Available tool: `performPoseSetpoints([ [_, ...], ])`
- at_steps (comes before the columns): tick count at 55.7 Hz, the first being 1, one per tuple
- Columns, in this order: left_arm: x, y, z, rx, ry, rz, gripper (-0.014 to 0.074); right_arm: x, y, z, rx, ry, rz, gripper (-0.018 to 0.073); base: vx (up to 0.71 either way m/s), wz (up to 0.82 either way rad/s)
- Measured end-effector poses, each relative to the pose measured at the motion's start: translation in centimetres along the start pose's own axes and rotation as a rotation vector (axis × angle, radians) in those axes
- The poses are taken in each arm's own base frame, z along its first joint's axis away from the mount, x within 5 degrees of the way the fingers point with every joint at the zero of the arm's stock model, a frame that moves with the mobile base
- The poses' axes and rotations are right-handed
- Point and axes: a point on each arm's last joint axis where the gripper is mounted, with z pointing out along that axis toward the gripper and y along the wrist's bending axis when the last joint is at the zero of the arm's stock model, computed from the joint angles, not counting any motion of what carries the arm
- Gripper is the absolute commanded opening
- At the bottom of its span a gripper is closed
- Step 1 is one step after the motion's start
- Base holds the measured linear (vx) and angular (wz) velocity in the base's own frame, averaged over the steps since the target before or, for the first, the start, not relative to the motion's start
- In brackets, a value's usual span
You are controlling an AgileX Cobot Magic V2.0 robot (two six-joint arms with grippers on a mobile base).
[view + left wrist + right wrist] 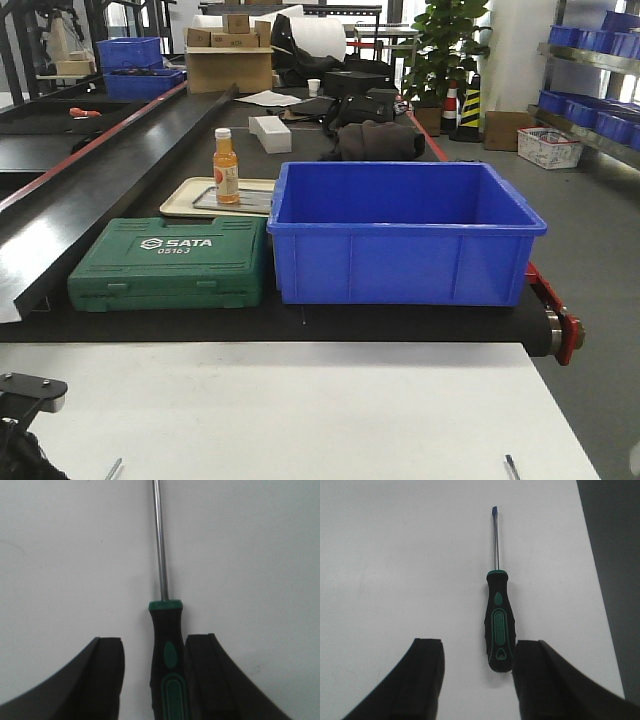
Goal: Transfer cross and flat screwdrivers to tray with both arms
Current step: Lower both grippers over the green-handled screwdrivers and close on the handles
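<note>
White surface (pixel 300 410) at a workshop conveyor; both tools open over the screwdrivers, nothing gripped yet.

Beyond a blue crate (pixel 405 235) and a green SATA tool case (pixel 170 262), the silver-grey metal tray (pixel 255 200) lies in a beige tray (pixel 175 200), with an orange bottle (pixel 226 168) standing on it. Both screwdrivers lie flat on the white surface, well apart. The left tool (pixel 155 645) has its jaws apart around one screwdriver (pixel 167 650), whose handle sits hard by one finger and whose tip is out of view. The right tool (pixel 479 647), also spread, has only the butt of the flat screwdriver (pixel 499 625) between its fingers. I would centre each tool and move the right one forward, so both close on the thick of the handle. The handles are black and green and look rubbery; the shafts are thin bright steel.
</note>
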Motion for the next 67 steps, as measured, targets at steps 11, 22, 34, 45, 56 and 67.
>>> performPoseSetpoints([
  [11, -0.5, 0.1, 2.2, 0.035, 0.041, 0.016, 0.042, -0.1, -0.1, 0.0, 0.009, -0.006, -0.03, 0.041, 0.0, 0.0],
  [22, 0.2, 0.2, 4.7, 0.053, 0.116, 0.015, 0.042, -0.6, 0.0, 0.0, -0.001, -0.07, -0.042, 0.0407, 0.0, 0.0],
  [34, 0.5, 0.3, 6.2, 0.06, 0.152, 0.011, 0.042, -0.8, 0.0, 0.0, -0.003, -0.081, -0.046, 0.0407, 0.0, 0.0],
  [45, 0.3, 0.4, 6.4, 0.056, 0.142, 0.01, 0.042, -1.6, 0.1, 0.3, 0.036, 0.096, -0.043, 0.0417, 0.0, 0.0],
  [56, 0.2, 0.3, 6.4, 0.06, 0.14, 0.003, 0.042, -5.6, 0.6, 3.1, 0.088, 0.225, -0.086, 0.0448, 0.0, 0.0],
  [67, 0.1, 0.2, 6.4, 0.07, 0.131, -0.018, 0.042, -7.9, 0.8, 8.5, 0.138, 0.372, -0.107, 0.0454, 0.0, 0.0],
])
